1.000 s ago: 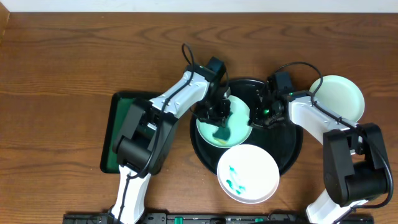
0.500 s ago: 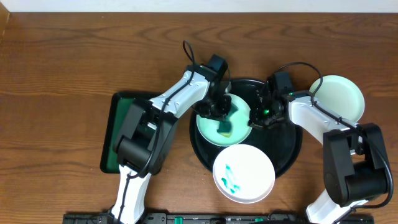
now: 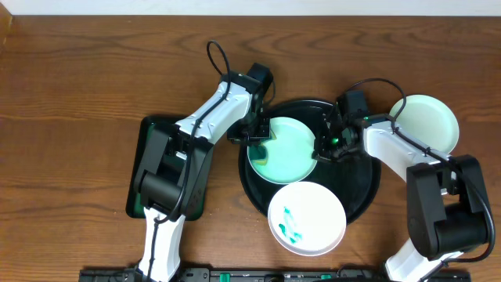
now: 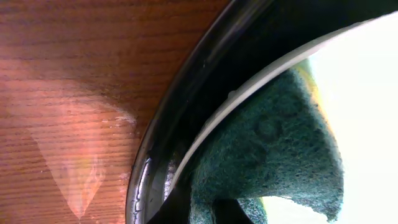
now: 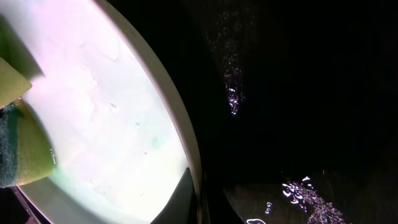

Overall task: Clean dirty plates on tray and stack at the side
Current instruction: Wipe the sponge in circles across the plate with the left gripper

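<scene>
tray (image 3: 362, 194): big, round, glossy black, raised rim; sits mid-bench (image 3: 86, 70); its floor glints in the right wrist view.
bench: brown wood, lengthwise grain, soft glare.
mint plate (image 3: 288, 153): round, shallow, smooth, pale mint; lies face up inside the tray, rear-left part; no long axis, being round.
smeared plate (image 3: 309, 221): round, white, with teal smears left of its middle; face up at the tray's front, lapping out over the front rim.
side plate (image 3: 427, 125): round, pale mint-white, no smears seen; face up on the bench just beside the tray's rear-right rim.
sponge (image 4: 273, 149): soft block with a dark teal fibrous scouring face and yellow-green foam behind it; on the mint plate's left edge, close inside the tray's left rim.
left pincer (image 3: 252, 138): clamped tight on the sponge, over the tray's left rim, with dark fingers at the sponge's near end in the left wrist view.
right pincer (image 3: 327, 146): pinched closed on the mint plate's right rim, inside the tray, near its middle-rear; one dark finger laps over the rim in the right wrist view.
green tray (image 3: 146, 157): dark green, rectangular, low rim; on the bench left of the tray, long axis running front to back.
</scene>
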Controlling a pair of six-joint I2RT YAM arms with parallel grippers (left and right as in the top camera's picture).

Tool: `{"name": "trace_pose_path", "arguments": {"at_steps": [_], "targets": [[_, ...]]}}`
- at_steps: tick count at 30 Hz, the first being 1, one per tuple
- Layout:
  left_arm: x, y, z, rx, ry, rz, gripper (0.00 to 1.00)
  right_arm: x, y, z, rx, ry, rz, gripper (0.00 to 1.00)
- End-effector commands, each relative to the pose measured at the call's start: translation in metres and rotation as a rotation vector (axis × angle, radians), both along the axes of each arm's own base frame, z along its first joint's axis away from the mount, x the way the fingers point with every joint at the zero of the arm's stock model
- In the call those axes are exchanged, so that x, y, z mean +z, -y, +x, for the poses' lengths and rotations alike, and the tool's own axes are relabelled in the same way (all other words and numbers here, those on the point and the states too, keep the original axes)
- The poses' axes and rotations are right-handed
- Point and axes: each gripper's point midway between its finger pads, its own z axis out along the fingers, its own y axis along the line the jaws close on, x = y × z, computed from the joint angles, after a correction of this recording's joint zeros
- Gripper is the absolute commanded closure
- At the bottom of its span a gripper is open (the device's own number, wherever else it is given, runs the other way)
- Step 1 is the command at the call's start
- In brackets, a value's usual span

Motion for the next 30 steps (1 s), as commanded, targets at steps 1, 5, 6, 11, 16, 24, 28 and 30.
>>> {"name": "trace_pose_path", "arguments": {"at_steps": [1, 5, 6, 11, 16, 24, 28, 30], "targets": [[-0.018, -0.091, 0.023, 0.055, 0.103, 0.41, 0.93, -0.023, 0.026, -0.012, -0.017, -0.044, -0.136, 0.99], [-0.005, -0.087, 0.043, 0.03, 0.211, 0.476, 0.92, -0.023, 0.027, -0.012, -0.016, -0.044, -0.136, 0.99], [0.0, -0.085, 0.048, 0.022, 0.241, 0.495, 0.93, -0.023, 0.026, -0.012, -0.01, -0.043, -0.136, 0.99], [0.029, -0.072, 0.065, -0.018, 0.373, 0.571, 0.93, -0.023, 0.027, -0.013, -0.006, -0.045, -0.138, 0.99], [0.047, -0.058, 0.066, -0.025, 0.443, 0.585, 0.92, -0.023, 0.027, -0.014, -0.006, -0.049, -0.138, 0.99], [0.068, -0.046, 0.065, -0.011, 0.506, 0.566, 0.93, -0.023, 0.027, -0.015, -0.001, -0.053, -0.14, 0.99], [0.081, -0.045, 0.065, -0.001, 0.531, 0.548, 0.93, -0.023, 0.027, -0.016, 0.002, -0.055, -0.14, 0.99], [0.092, -0.045, 0.065, 0.013, 0.552, 0.534, 0.93, -0.023, 0.027, -0.016, 0.002, -0.054, -0.14, 0.99]]}}
